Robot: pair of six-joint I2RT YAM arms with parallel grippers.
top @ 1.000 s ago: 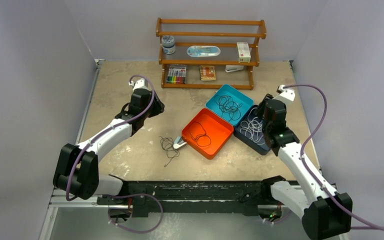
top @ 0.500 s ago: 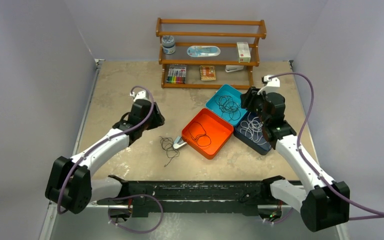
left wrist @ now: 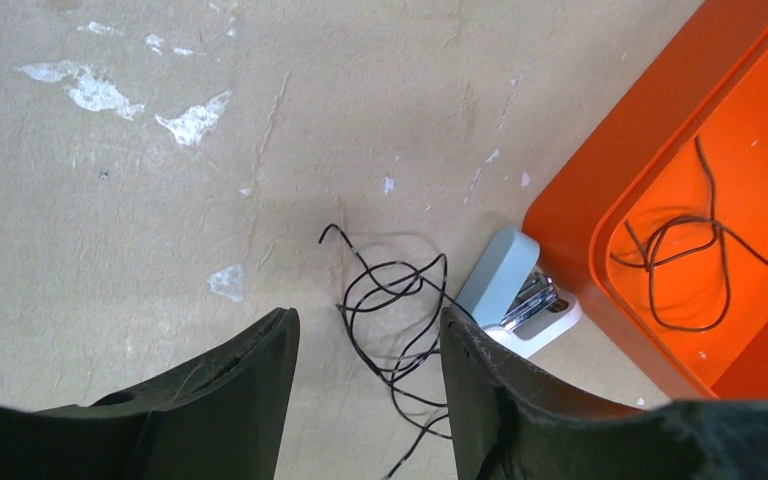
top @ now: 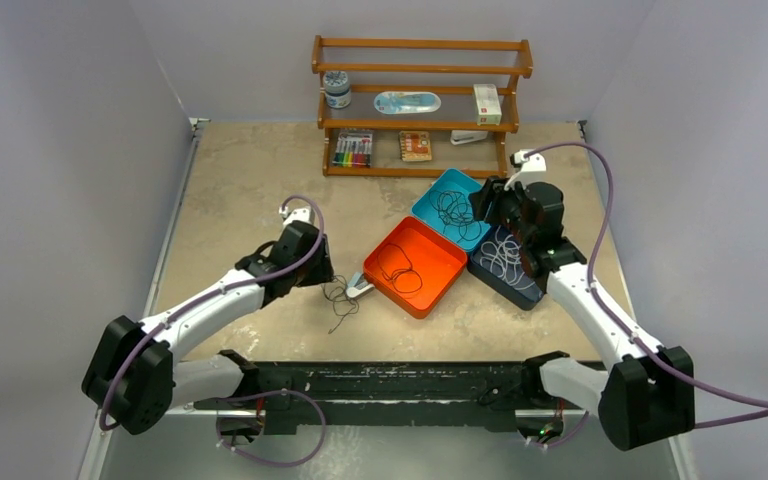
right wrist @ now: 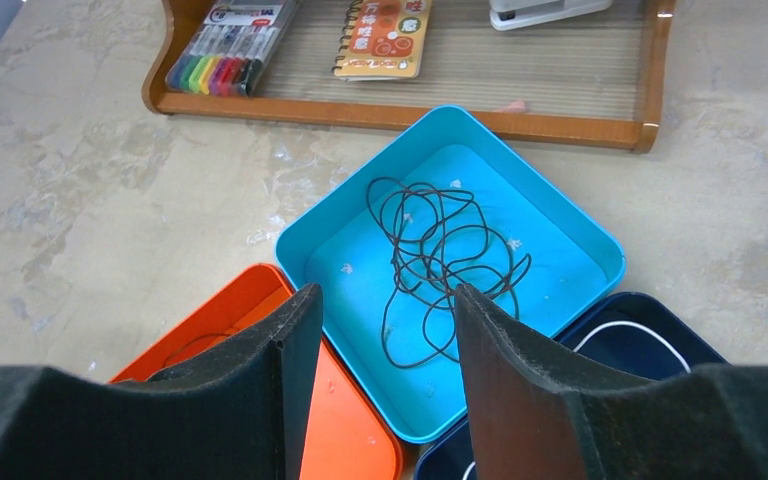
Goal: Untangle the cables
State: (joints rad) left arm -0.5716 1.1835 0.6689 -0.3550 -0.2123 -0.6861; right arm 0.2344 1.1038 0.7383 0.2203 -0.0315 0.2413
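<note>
At centre frame our left jaws gape empty over a limp, featherlight black cable (left wrist: 396, 325) on the worktop (left wrist: 140, 230), likely best pinched at a stray loop; farther back, our right jaws hang parted over the tangle (right wrist: 440, 262) in the blue tray (right wrist: 562, 287).

Black cable (top: 338, 296) lies loose beside orange tray (top: 439, 268).

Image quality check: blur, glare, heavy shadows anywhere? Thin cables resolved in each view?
Top external: even light, no glare; loose black cable thin but legible. Left wrist: sharp, with a faint soft shadow near that cable. Right wrist: crisp on the tangled cable in the blue tray, no motion blur.
</note>
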